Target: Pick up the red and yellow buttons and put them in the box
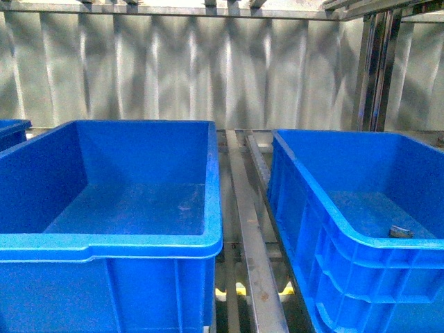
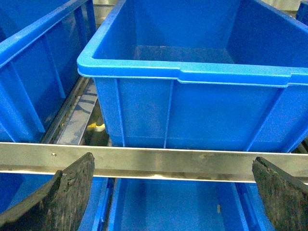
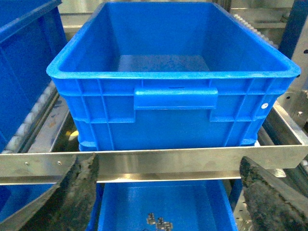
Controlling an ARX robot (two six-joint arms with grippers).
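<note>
Right wrist view puts the right claw (image 3: pixel 168 163) nearest, its dark pads (image 3: pixel 82 192) spread wide with nothing between them. The left claw (image 2: pixel 172 166) is likewise spread and empty. The red and yellow buttons show in no view, so the chief risk I see is a grab at the wrong thing. The lower crate (image 3: pixel 202 207) under the right claw holds only a few small grey pieces (image 3: pixel 159 221), too small to identify. A steel bar (image 3: pixel 154 161) crosses just ahead of the claw, and a careless reach down or forward could strike it.

Beyond the bar sits the box (image 3: pixel 173 96), ribbed and straight-rimmed, on the steel roller rack. Its floor looks bare save one small dark object (image 1: pixel 400 232) by the front wall, which I cannot name. Beside it stands the stepped-rim crate (image 1: pixel 111 243), empty and easily mistaken for the box at release. A third crate (image 1: pixel 10 132) peeks in farthest left.
</note>
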